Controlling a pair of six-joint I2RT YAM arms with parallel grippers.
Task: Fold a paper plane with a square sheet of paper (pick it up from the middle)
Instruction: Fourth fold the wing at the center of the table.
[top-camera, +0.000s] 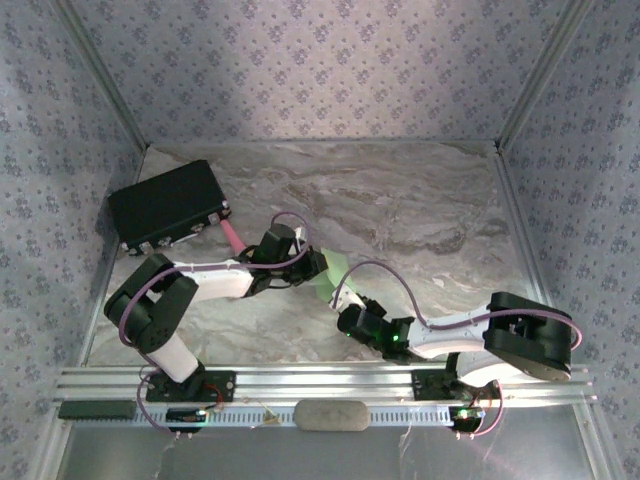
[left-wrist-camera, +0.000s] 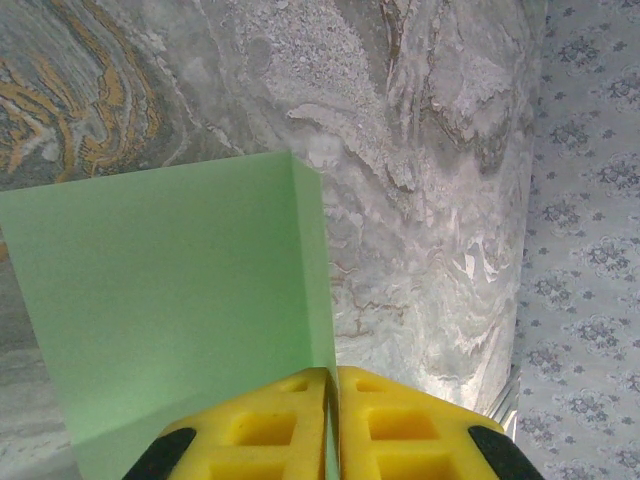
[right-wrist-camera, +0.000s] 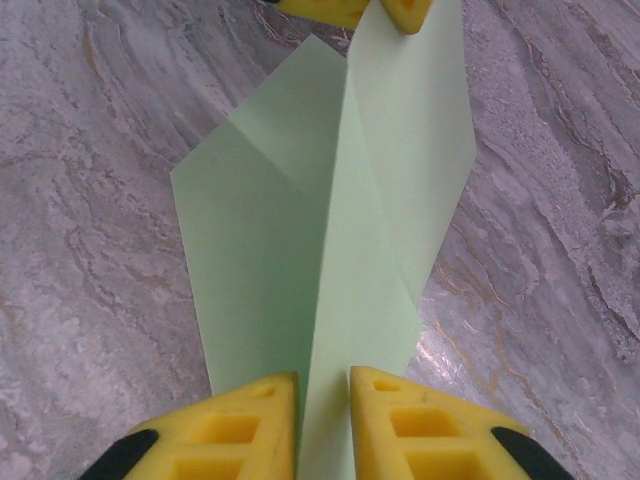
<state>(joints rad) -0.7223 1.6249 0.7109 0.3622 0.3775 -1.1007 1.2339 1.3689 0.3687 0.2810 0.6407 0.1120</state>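
Yellow foam pads (left-wrist-camera: 260, 430) of left gripper (left-wrist-camera: 333, 420) sit at the bottom of the left wrist view, pressed together. The edge of the thin pale-green paper sheet (left-wrist-camera: 180, 300) is pinched in the seam between them, so it's clenched on the sheet.

Right gripper (right-wrist-camera: 322, 425): yellow pads stand either side of the sheet's raised fold, with a narrow gap and paper running straight through it. Can't tell whether the pads bite or just flank it.

Sheet state:
- Creased, outline no longer square.
- Left wrist view: one sharp crease, broad flat panel to its left, narrow flap to its right.
- Right wrist view: long ridge runs from the right gripper's pads to the left gripper's pads at the far end. A diagonal crease branches off it and panels slope down on both sides.
- Left panel's corner hangs low over the grey marble-pattern table (top-camera: 420, 210); can't tell if it touches.

Top view: the grippers meet around the table's middle, slightly toward the near edge, with the green sheet strung between them. Both arms reach in from the aluminium rail (top-camera: 400, 385) along the near edge.

Black rectangular box (top-camera: 165, 205) sits in the far-left corner. Pink cylinder (top-camera: 231, 236) lies just beside the box's right end, near the left arm's wrist. Grey oblong lump (top-camera: 333, 415) sits just in front of the rail, between the two bases.
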